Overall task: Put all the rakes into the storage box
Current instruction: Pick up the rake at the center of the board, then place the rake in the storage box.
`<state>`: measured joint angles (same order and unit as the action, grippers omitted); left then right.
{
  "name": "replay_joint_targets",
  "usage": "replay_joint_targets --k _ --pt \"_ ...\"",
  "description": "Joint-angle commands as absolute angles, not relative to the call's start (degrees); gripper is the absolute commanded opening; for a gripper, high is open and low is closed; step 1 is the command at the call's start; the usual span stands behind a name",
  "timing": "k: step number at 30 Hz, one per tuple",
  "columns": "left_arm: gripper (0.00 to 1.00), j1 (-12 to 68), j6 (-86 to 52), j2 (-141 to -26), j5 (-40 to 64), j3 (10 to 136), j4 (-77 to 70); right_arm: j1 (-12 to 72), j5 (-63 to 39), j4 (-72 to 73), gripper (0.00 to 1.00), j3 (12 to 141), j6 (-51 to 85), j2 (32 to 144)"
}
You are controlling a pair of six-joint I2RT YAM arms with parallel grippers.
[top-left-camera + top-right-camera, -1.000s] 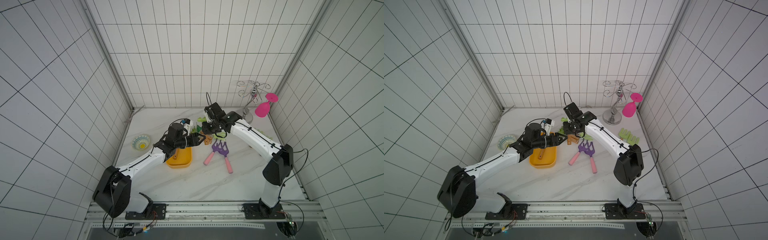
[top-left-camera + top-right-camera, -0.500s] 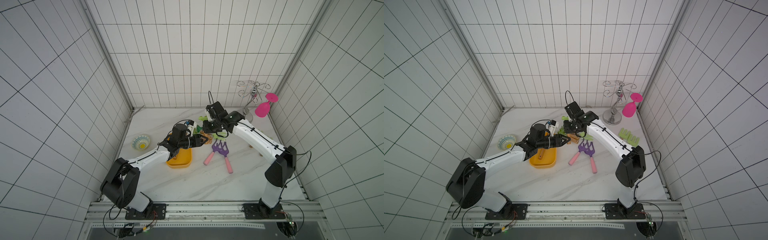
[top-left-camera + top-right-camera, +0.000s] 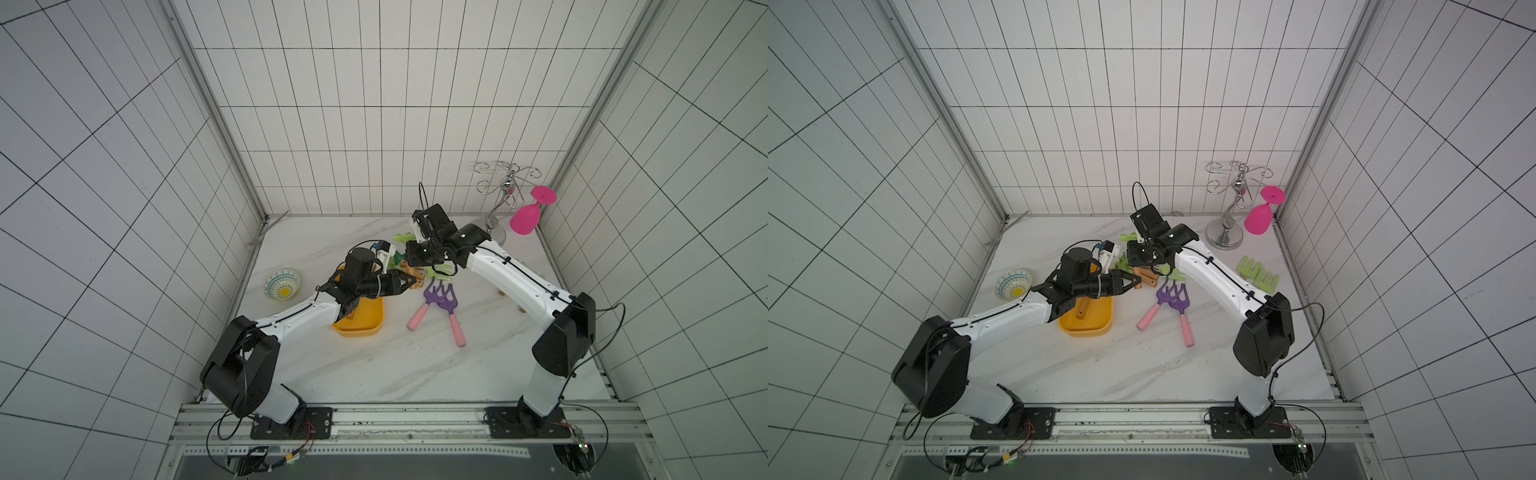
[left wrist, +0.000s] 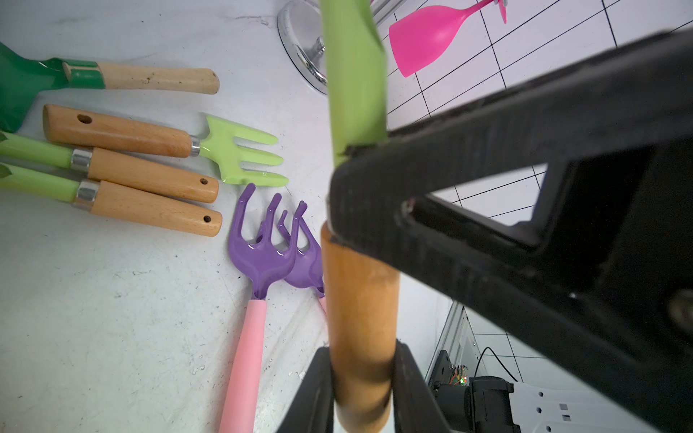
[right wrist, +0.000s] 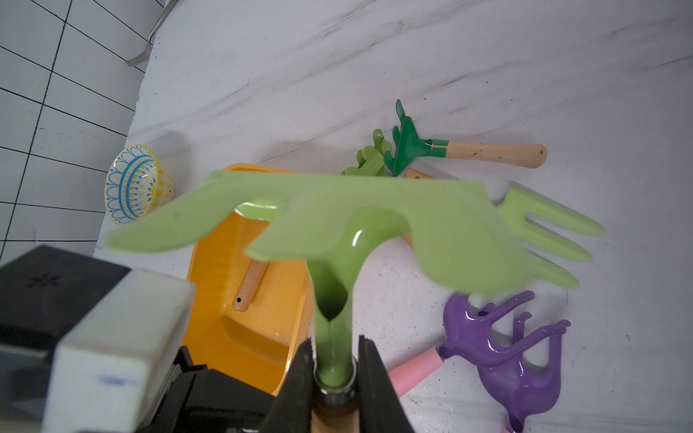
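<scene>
1. Rake [image 5: 337,217]: a glossy light-green head, broad and flat-tined, with edges blurred in the right wrist view. Its curved green neck has an open seam and runs into a silver ferrule.
2. Below the ferrule, the left wrist view shows the rake [image 4: 360,300] has a round, pale-brown wooden handle.
3. It hangs clear of the bench [image 3: 374,374], carried by both arms, just beside the far corner of the storage box [image 3: 357,328] and not in it.
4. The right pincer [image 5: 335,348] is clamped on the green neck just above the ferrule.
5. The left pincer [image 4: 362,356] is closed narrow on the wooden handle, one finger against each side.
6. The storage box is shallow and yellow-orange, with one wooden-handled tool [image 5: 249,285] lying inside.
7. Two purple rakes [image 3: 440,297] with pink handles lie on the bench nearby.
</scene>
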<state>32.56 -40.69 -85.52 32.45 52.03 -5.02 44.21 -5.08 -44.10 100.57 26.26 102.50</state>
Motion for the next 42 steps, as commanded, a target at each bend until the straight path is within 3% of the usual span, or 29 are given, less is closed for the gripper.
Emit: replay_joint_targets --k 1,4,8,13,21,42 --pt "0.17 31.74 -39.87 -82.62 31.42 51.77 -5.36 43.70 -6.09 -43.59 0.19 98.62 26.62 100.26" --pt "0.16 31.04 -39.65 -82.05 31.46 51.51 -3.39 43.51 -6.71 -43.59 0.27 98.79 26.12 100.30" --pt "0.15 30.15 -38.75 -79.81 31.00 50.40 0.72 43.33 -6.34 -43.59 0.63 97.91 23.87 98.56" --pt "0.15 27.64 -37.25 -75.20 31.02 47.86 7.70 43.26 -4.26 -46.02 0.78 96.42 19.30 96.35" --pt "0.15 21.65 -35.37 -71.02 32.35 43.94 18.49 40.45 -2.27 -47.70 0.81 85.86 17.49 90.88" --pt "0.15 16.49 -30.65 -87.21 37.86 45.88 23.96 29.64 -7.34 -44.10 0.81 69.76 17.51 85.83"
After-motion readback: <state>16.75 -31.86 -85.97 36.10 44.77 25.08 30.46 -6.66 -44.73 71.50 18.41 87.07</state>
